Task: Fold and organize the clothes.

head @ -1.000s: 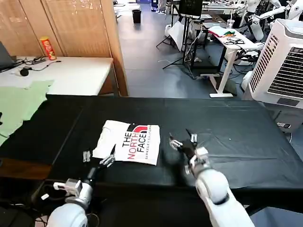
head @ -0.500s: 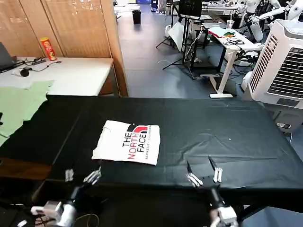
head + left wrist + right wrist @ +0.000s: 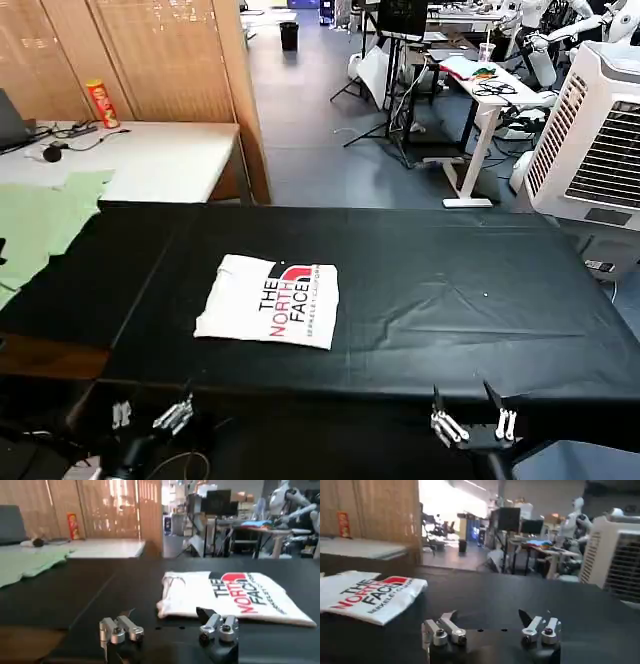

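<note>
My left pincer (image 3: pixel 146 412) hangs wide open and empty just in front of the near edge of the black bench (image 3: pixel 450 290), toward the left. My right pincer (image 3: pixel 473 424) is likewise spread wide, holding nothing, low at the near edge toward the right. Between and beyond them, the folded white T-shirt (image 3: pixel 268 300) lies flat on the bench, its black and red print facing up, well apart from both.

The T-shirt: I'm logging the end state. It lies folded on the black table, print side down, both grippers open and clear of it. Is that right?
Not quite. The T-shirt lies print side up: the head view shows its red and black lettering. The rest holds: it's folded on the black table, with the left gripper and right gripper open and clear.
</note>
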Robot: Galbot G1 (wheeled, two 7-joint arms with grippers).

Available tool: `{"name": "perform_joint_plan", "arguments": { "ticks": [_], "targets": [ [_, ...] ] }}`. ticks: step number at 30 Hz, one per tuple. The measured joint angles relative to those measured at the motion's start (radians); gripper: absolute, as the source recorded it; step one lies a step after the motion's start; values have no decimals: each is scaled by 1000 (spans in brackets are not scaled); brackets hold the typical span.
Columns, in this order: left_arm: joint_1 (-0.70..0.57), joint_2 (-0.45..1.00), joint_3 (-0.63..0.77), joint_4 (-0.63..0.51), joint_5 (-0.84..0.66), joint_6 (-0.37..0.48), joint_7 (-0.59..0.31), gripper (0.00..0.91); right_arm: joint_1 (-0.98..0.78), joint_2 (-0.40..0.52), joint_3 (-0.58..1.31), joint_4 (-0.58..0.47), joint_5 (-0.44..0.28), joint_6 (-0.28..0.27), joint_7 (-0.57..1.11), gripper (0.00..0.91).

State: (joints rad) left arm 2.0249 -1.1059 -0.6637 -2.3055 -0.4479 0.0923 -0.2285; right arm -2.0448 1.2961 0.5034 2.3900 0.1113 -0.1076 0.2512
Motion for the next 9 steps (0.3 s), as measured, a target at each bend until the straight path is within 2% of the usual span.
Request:
{"name": "perform_joint_plan", "arguments": {
  "ticks": [9],
  "targets": [
    [14,-1,-5,-15,2,7,0,878,-23,0,6,12,-1,2,-3,878]
  ]
}}
